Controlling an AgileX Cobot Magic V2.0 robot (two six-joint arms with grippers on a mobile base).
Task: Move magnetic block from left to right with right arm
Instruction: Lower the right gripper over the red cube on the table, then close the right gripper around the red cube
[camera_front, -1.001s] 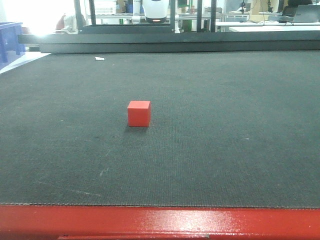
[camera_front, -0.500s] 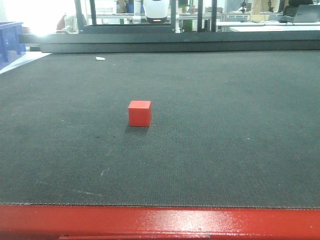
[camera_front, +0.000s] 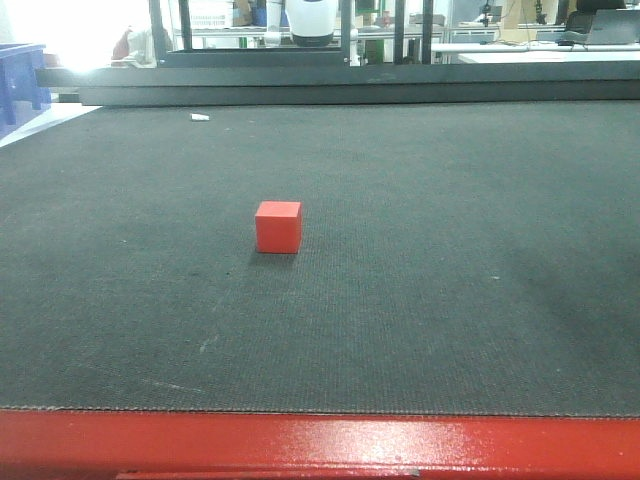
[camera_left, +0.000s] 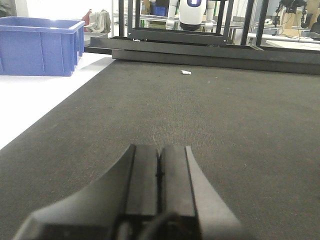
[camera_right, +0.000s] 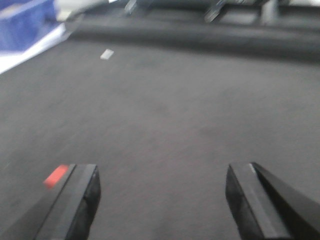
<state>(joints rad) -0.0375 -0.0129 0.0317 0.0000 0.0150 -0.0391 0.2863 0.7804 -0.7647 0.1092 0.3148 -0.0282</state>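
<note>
Here the magnetic block (camera_front: 278, 227) sits flat on the dark mat of the worktop (camera_front: 450, 300), alone and untouched by either arm. A small white scrap (camera_front: 200, 117) lies near the far edge of the mat. In the front view the block is well nearer the camera than that scrap and a little to its right. The worktop's red front rim (camera_front: 320, 445) is nearer still, far from the scrap.

The left end effector (camera_left: 159, 150) has its two black fingers pressed together, with only a thin seam between them and nothing in it. It hangs low over the mat, and the scrap lies well ahead of it, slightly to the right. A blue bin (camera_left: 40, 45) stands off the mat, left of the scrap.

The right end effector (camera_right: 162, 175) is spread wide and empty, with bare mat between its fingers (camera_right: 82, 195). Its view is blurred. The scrap shows far ahead, toward the left. The block appears only as a red smear just outside the left finger, on the scrap's side, apart from the gap between the fingers.
</note>
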